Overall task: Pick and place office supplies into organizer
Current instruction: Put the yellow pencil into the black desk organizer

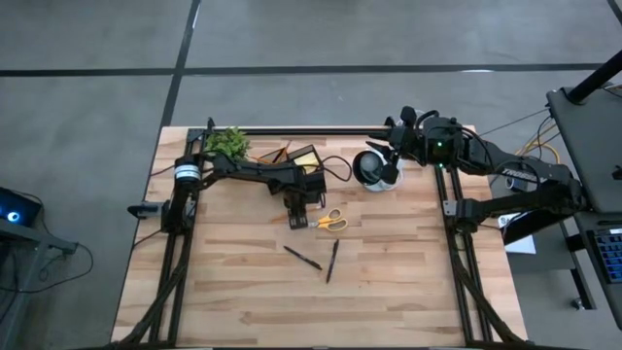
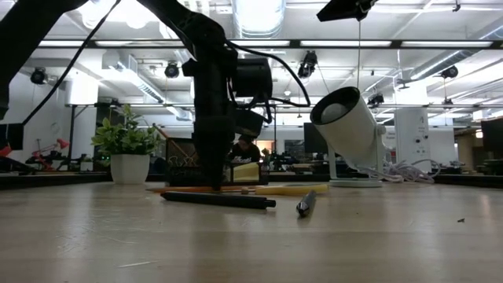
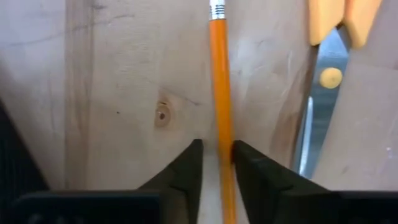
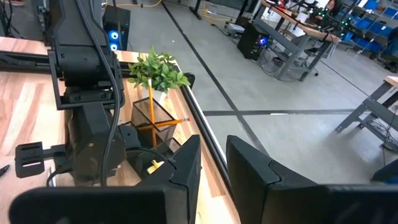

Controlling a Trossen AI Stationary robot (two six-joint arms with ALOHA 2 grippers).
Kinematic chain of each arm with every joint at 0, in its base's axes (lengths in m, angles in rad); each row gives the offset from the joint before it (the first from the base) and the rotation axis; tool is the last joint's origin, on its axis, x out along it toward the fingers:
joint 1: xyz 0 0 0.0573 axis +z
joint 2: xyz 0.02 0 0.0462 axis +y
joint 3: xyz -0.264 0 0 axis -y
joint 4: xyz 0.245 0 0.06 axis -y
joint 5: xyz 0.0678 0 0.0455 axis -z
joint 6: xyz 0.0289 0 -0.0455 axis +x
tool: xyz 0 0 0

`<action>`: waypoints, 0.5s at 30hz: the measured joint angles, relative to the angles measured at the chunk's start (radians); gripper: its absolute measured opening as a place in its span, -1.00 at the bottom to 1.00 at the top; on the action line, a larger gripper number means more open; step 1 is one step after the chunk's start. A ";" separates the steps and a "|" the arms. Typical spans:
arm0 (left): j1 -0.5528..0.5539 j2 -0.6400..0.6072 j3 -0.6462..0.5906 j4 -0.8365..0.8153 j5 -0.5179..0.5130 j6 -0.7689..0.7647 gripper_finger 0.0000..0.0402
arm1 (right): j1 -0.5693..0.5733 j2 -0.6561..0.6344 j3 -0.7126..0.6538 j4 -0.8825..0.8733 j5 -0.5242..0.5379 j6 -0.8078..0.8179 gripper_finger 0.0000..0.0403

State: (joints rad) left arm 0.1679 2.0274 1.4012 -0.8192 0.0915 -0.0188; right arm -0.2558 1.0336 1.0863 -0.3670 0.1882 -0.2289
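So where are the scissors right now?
The scissors lie on the table near its middle in the high view, just right of the left gripper, which is closing around a pencil; two pens lie nearer the front.

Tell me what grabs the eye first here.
The left gripper is down on the table mid-board, its fingers either side of an orange pencil, with the scissors just beside. Two dark pens lie nearer the front edge. The right gripper is over the white cup at the back.
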 joint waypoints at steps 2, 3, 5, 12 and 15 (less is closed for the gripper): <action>0.001 0.000 0.000 0.000 -0.001 0.000 -0.76 | 0.000 0.000 0.000 0.000 0.001 0.000 -0.67; 0.001 0.000 0.000 0.000 -0.002 0.004 -0.82 | 0.000 0.000 0.000 0.000 0.003 0.000 -0.67; 0.003 0.001 0.000 0.000 -0.001 0.011 -0.93 | 0.000 0.000 0.000 0.000 0.017 0.000 -0.67; 0.007 0.001 -0.001 -0.004 0.011 0.026 -0.96 | 0.000 0.000 0.000 0.000 0.025 0.000 -0.67; 0.008 -0.001 -0.001 -0.008 0.015 0.026 -0.98 | 0.000 0.000 0.000 0.001 0.025 0.000 -0.67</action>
State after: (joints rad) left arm 0.1761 2.0263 1.4006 -0.8268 0.1066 0.0074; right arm -0.2562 1.0336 1.0863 -0.3665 0.2134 -0.2287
